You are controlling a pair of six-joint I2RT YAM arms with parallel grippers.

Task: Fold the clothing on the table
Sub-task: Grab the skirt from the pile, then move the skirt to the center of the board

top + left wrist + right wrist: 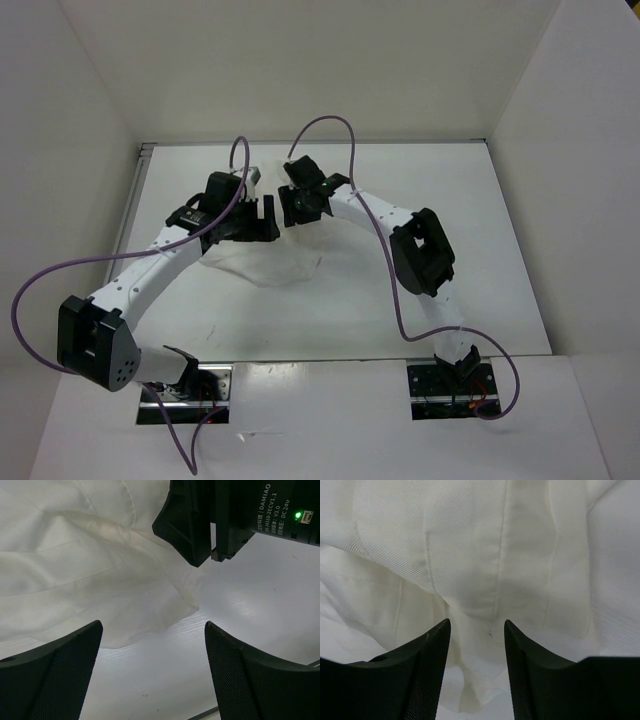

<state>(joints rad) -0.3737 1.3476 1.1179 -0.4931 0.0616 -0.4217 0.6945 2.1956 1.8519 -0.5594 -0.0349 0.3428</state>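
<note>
Hovering well above the table with its two black fingers spread as wide as they go, the left hand (pixel 154 630) is gripping nothing. Under the gap between its fingers, an edge of the thin, white, creased fabric clothing (pixel 90 570) is meeting the bare, glossy white table (pixel 250 615).

Just to the right and slightly farther away, the right hand (pixel 477 625) is pointing down at the same garment with its fingers standing partly apart. The fabric is lying below the fingertips, with nothing in the gap between them. The black motor housing (pixel 240 515) of the right hand, with a small green light glowing on it, is showing close beside the left hand in the left wrist view.

The clothing is lying rumpled around the middle of the table, a little left of centre, spreading from under the two hands toward the near side. The white left arm (pixel 150 265) and the white right arm (pixel 375 212) are arching in over it from the near edge.
</note>
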